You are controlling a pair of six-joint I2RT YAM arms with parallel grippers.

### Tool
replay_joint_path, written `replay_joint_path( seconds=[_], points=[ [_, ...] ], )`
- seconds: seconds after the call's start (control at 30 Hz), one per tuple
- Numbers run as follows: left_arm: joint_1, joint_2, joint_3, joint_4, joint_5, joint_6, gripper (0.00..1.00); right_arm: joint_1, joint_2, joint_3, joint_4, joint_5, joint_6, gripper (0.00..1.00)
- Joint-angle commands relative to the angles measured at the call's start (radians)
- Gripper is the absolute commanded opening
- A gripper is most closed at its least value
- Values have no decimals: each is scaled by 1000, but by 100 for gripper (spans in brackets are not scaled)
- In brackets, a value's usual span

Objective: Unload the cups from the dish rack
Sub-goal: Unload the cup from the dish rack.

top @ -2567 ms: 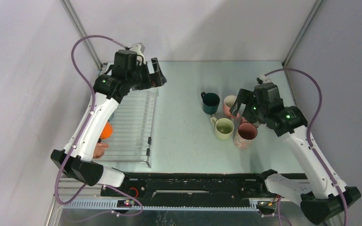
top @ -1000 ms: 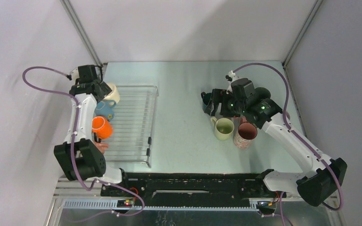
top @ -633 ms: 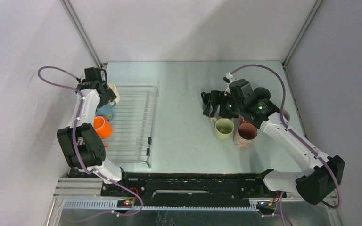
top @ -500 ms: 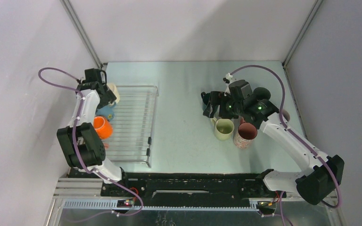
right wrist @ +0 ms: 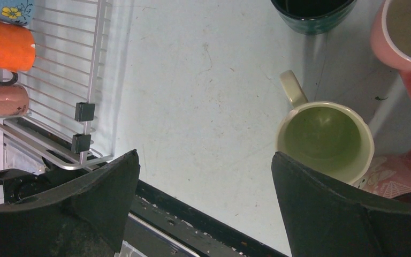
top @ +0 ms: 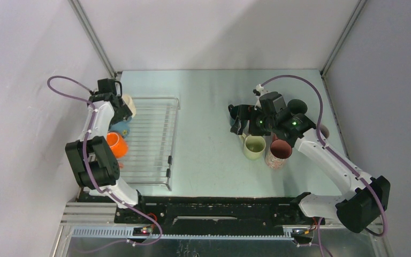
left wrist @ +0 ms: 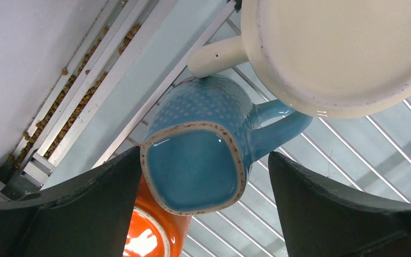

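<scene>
- Near end of the dish rack, left side: pink cup and orange cup are lying on the rods, still waiting to be unloaded.
- Right of the rack, well apart: pale green cup and other unloaded cups are standing on the table. The right gripper is hovering there after drifting rack-ward, fingers spread, carrying nothing.
- Further along the rack's left side: left gripper is straddling the blue cup after swinging over from the rack's far edge and dropping. Fingers are spread wide either side, not pinching yet.
- Rack's far end: cream cup is lying with its handle against the blue cup. The blue cup is likely coming out next.
</scene>
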Motion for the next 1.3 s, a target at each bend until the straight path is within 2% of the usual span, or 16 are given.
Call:
replay_joint_path(
  seconds=[0.0, 0.27, 0.53, 0.73, 1.27],
  points=[
    [7, 7, -23, 15, -25, 44, 92, 3, -14, -8, 35, -2, -8, 100],
    [8, 8, -35, 20, -23, 77, 81, 5, -11, -13, 43, -3, -5, 100],
    [0, -8, -42, 14, 26, 87, 52, 12, -8, -13, 44, 2, 1, 100],
    [-36, -46, -48, 2, 48, 90, 40, 20, -5, -13, 48, 7, 3, 100],
    [-205, -89, -25, -42, 63, 51, 38, 40, 11, -12, 52, 24, 17, 100]
  ],
)
